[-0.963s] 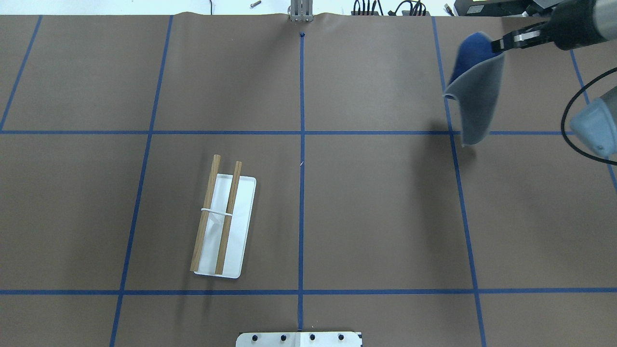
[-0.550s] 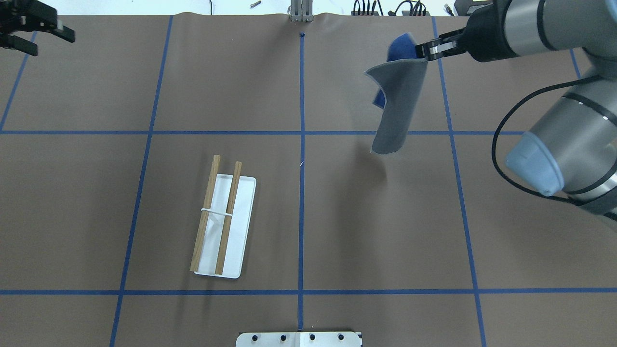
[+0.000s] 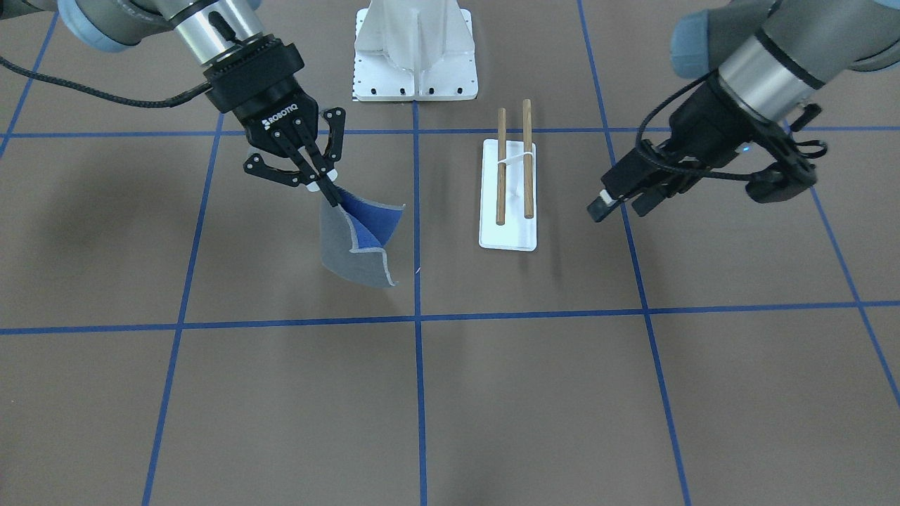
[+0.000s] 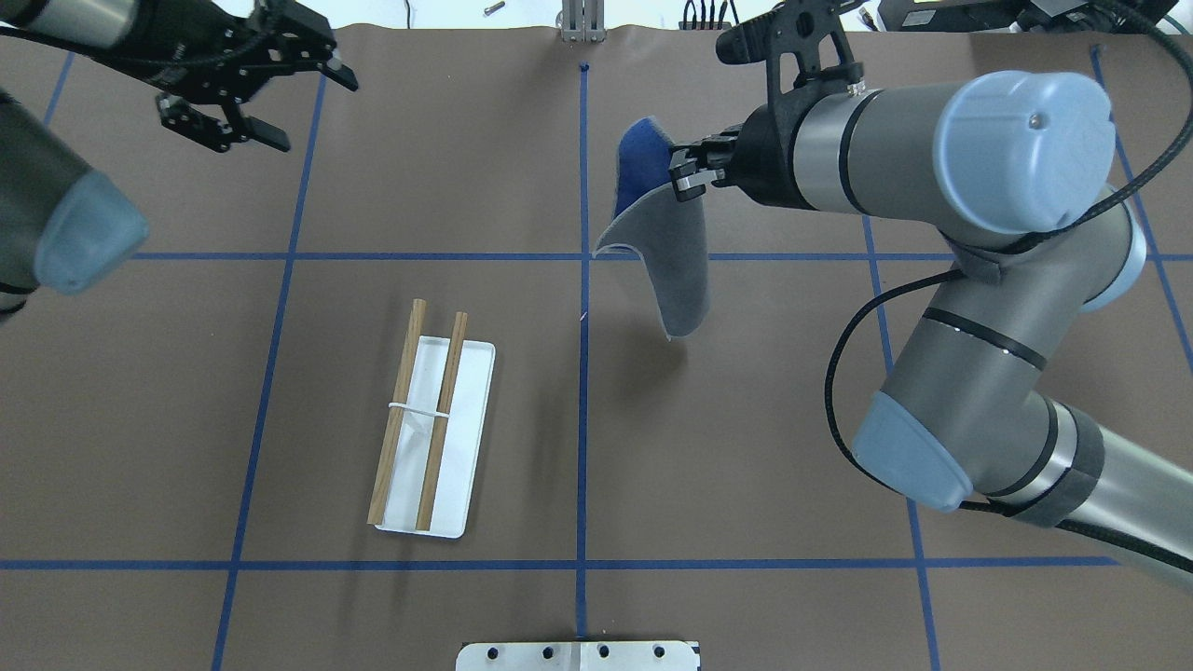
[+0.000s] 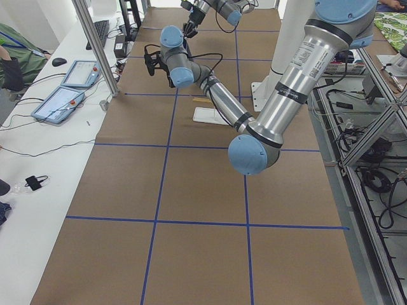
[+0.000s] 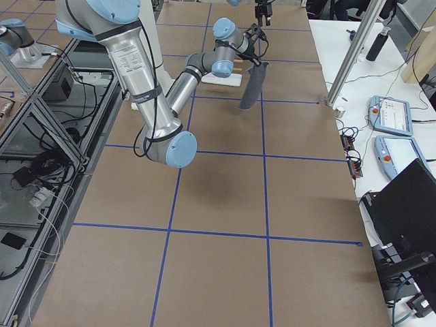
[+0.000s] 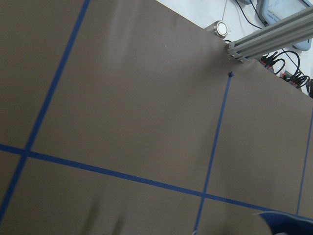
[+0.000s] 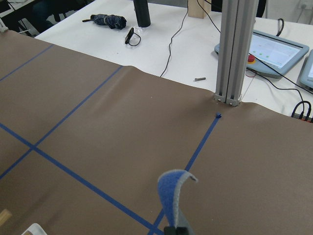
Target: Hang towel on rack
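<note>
Two robot arms reach over a brown table marked with blue tape. The right gripper is clamped on one corner of the towel. The towel hangs in the air, clear of the table, with its grey side out and blue showing where the top curls over. It hangs just right of the centre line, toward the far side of the table.

The rack stands on the left half, nearer the robot and well apart from the towel. Both its dowels are bare. The left gripper hovers over the far left of the table with its jaws apart, holding nothing.

The hanging is not yet done, and several things could go wrong from here:
- **Slipping:** the grip is on a single corner, so a quick swing might pull the cloth loose.
- **Poor drape:** the towel is curled and could bunch on one dowel or slide off.
- **Moving the rack:** the low trailing edge could catch a dowel end and drag or tip the rack, which looks light and unfastened.
</note>
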Controlling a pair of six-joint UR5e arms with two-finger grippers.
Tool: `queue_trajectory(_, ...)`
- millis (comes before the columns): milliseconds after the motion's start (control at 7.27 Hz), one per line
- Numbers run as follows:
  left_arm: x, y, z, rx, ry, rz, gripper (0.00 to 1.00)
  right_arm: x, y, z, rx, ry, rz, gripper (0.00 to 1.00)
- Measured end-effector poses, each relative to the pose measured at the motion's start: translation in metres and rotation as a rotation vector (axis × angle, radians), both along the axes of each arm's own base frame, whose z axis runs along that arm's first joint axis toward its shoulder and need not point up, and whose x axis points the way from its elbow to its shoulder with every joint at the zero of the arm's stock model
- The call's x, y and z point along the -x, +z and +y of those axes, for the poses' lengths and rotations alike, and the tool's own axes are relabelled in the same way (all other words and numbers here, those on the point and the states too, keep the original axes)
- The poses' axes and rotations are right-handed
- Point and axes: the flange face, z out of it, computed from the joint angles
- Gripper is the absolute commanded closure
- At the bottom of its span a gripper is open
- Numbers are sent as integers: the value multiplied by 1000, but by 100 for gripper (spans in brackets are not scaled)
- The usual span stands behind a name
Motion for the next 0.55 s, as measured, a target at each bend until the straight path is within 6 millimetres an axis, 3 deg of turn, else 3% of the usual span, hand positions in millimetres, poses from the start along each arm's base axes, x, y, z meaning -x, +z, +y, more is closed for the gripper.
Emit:
queue_trajectory(275,-43,-27,17,27,4,28,3,33,-20,25,-34,14,-12,100)
queue_trajectory(550,-66,-38,21,37,20,36,17,54,-33,45,-55,27,-15,100)
